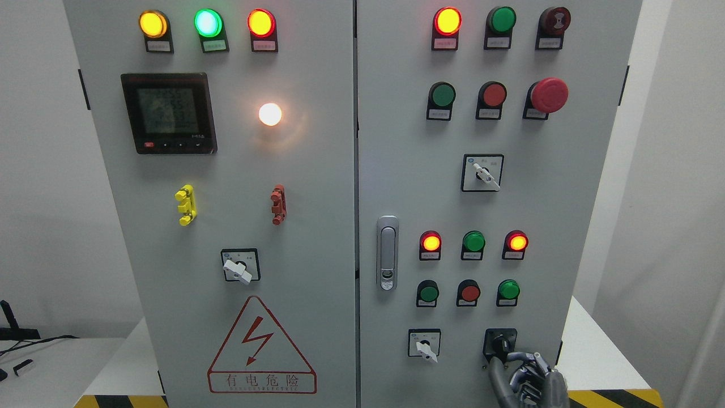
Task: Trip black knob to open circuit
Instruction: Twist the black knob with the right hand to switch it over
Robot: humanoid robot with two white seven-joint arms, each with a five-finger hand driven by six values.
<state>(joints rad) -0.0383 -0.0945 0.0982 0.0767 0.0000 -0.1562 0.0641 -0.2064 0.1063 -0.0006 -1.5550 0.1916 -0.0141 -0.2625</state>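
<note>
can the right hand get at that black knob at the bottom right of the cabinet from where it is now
Probably yes. The right hand is just below the black knob, fingers reaching its lower edge, and nothing stands between them. Whether they already grip it is unclear.

Right hand (527, 378) enters at bottom right, raised upright, dark fingers (518, 357) curled forward at the top, holding nothing; only this hand shows.
</note>
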